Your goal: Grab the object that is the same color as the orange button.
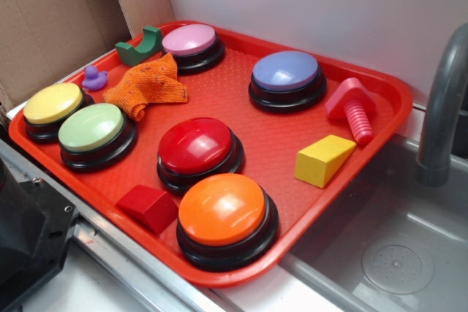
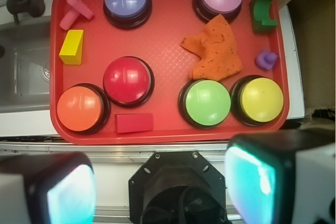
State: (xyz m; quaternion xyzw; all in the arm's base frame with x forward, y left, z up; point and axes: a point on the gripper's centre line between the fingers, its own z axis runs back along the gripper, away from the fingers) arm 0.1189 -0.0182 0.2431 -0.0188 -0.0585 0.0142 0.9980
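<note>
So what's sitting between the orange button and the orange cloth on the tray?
The red button sits between the orange button and the orange cloth; the rest is bare tray. The exterior view shows it best.

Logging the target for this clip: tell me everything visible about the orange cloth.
The cloth is small, orange, knitted-looking, crumpled in irregular folds, lying flat on the red tray. It sits between the pink button and green button, near the purple duck. The gripper is off the tray, not touching it.
</note>
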